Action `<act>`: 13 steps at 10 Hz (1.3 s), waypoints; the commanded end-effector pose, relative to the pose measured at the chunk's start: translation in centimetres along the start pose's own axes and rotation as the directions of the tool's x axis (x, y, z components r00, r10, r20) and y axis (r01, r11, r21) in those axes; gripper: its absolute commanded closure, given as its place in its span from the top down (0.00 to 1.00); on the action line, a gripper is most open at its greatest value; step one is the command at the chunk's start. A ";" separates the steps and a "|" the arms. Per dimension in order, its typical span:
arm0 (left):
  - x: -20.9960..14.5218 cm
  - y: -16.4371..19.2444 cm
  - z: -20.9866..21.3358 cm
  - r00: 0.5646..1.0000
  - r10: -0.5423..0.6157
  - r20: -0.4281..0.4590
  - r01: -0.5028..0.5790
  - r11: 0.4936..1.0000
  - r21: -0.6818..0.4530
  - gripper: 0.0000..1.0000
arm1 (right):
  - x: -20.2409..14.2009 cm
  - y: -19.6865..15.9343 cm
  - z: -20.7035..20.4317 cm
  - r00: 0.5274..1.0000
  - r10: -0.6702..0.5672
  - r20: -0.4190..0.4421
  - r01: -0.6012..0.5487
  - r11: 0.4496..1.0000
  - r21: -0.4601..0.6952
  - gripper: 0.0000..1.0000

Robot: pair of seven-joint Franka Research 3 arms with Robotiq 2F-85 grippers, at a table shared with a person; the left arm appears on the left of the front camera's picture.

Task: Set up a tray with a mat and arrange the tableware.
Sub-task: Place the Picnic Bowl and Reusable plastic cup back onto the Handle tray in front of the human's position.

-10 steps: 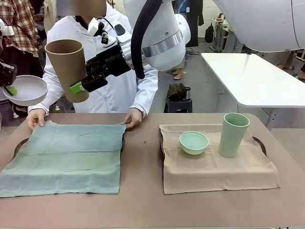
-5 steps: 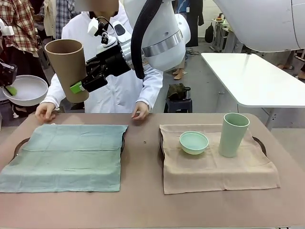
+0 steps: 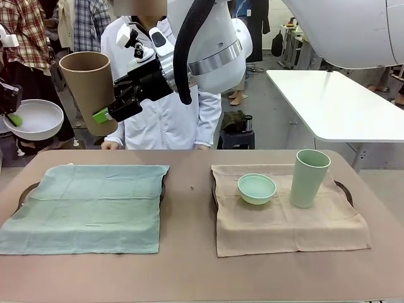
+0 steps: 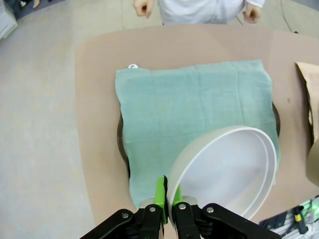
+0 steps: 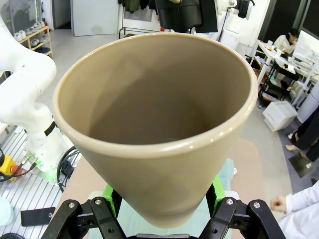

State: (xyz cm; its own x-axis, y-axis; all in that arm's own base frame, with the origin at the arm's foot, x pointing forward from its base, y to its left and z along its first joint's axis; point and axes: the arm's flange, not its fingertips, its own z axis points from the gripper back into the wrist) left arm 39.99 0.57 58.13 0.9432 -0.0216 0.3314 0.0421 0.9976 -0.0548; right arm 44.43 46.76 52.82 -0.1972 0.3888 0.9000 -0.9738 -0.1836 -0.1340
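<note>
Both arms are hovering above the left half of the brown table (image 3: 189, 278), each carrying one piece.

The right gripper (image 3: 106, 113), reaching across from the right, is clamping the lower body of a tall tan-brown plastic-looking cup (image 3: 88, 88) between its green pads (image 3: 101, 116). The cup is hanging in the air over the far left of the table, mouth up and tilted a little; a grip low on the body leaves the rim free, probably so the cup can be stood down upright.

The left gripper (image 4: 166, 204) is pinched shut on the rim of a small white shallow bowl (image 4: 227, 172), one finger inside the wall and one outside. The bowl is being held roughly level, above the left edge of the table.

Below them a green cloth mat (image 3: 88, 205) is lying flat over a dark tray (image 4: 122, 144), whose rim shows at the mat's edges. The mat is bare, so this side seems ready for its pieces.

On the right, a tan cloth mat (image 3: 284, 221) is carrying a small mint-green bowl (image 3: 256, 188) and, just right of it, a tall mint-green cup (image 3: 308, 178), apart and upright. That side looks finished and likely serves as the pattern.

A person in a white coat (image 3: 167, 120) is standing at the far edge with hands (image 4: 144, 8) off the table.
</note>
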 end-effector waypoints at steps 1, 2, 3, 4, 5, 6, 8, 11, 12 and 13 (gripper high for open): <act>0.1 0.0 0.0 1.000 -0.005 0.003 0.005 1.000 0.001 0.00 | 0.0 0.0 0.0 1.000 0.000 0.000 0.000 1.000 0.000 0.81; 0.0 0.0 0.0 1.000 0.000 0.000 0.000 1.000 0.000 0.05 | -3.1 -0.9 -0.5 0.999 -0.010 0.036 0.009 0.999 0.032 0.81; 0.1 0.5 -2.6 1.000 0.019 -0.015 -0.020 1.000 -0.024 0.05 | -5.9 -1.5 -1.2 0.998 -0.031 0.045 0.028 0.998 0.064 0.81; 0.0 1.1 -4.5 0.998 0.037 -0.041 -0.040 0.997 -0.064 0.05 | -7.8 -1.8 -2.2 0.998 -0.045 0.051 0.041 0.995 0.089 0.81; -0.5 1.4 -6.6 0.997 0.050 -0.056 -0.054 0.996 -0.076 0.05 | -9.7 -1.6 -3.2 0.998 -0.041 0.043 0.036 0.993 0.112 0.81; -0.1 1.8 -8.7 0.996 0.032 -0.079 -0.038 0.996 -0.078 0.05 | -11.8 -2.3 -4.3 0.998 -0.041 0.051 0.035 0.992 0.123 0.81; -0.9 2.2 -12.3 0.991 0.039 -0.127 -0.050 0.995 -0.088 0.05 | -15.5 -2.2 -6.2 0.995 -0.075 0.068 0.064 0.987 0.147 0.81; -1.9 2.0 -16.6 0.987 0.013 -0.159 -0.034 0.991 -0.128 0.05 | -19.0 -1.9 -7.9 0.992 -0.097 0.080 0.083 0.983 0.164 0.81; -2.1 1.8 -17.7 0.985 0.008 -0.174 -0.033 0.990 -0.141 0.05 | -19.6 -1.9 -8.1 0.993 -0.090 0.081 0.076 0.984 0.163 0.81; -2.6 1.7 -18.5 0.981 0.011 -0.193 -0.039 0.989 -0.140 0.05 | -19.9 -1.7 -8.2 0.992 -0.091 0.085 0.076 0.983 0.167 0.81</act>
State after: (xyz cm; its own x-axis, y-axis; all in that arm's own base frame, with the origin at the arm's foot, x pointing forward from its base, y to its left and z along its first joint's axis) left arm 43.82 0.97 40.44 0.9915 -0.0063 0.1303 0.0283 0.9854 -0.1676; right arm 49.32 46.89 31.54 -0.0893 0.3807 0.9204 -0.9524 -0.3032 0.0330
